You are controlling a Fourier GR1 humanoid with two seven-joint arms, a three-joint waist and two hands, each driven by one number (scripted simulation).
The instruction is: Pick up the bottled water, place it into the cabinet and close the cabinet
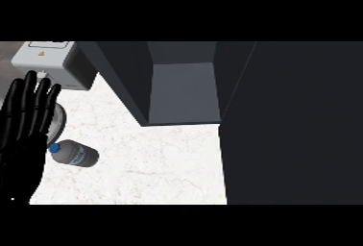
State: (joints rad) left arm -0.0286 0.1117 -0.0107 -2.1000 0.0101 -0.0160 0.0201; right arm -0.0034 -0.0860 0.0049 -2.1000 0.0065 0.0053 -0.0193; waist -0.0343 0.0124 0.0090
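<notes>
A black hand [25, 129] stands along the left edge of the frame, its fingers straight, spread slightly and pointing toward the top; it holds nothing. By its place in the view it is the robot's left hand. The right hand does not show.

Just right of that hand, in the lower left of the frame, a water bottle [74, 153] stands upright on the white marbled counter [163, 163]. Its blue cap [53, 148] shows to the left and sits touching or just beside the hand's edge; which of the two cannot be told. The bottle is dark grey with a blue-marked label.

At the centre top, a dark cabinet [181, 86] stands open, its grey inner floor showing between dark walls. A broad dark panel, apparently its door [294, 125], fills the right side of the frame from top to bottom. The bottle stands well apart from the cabinet's opening, down and to the left.

In the upper left corner sits a pale grey box-shaped appliance [50, 60] with a small yellow mark on top. A rounded grey object [58, 120] shows partly behind the fingers.
</notes>
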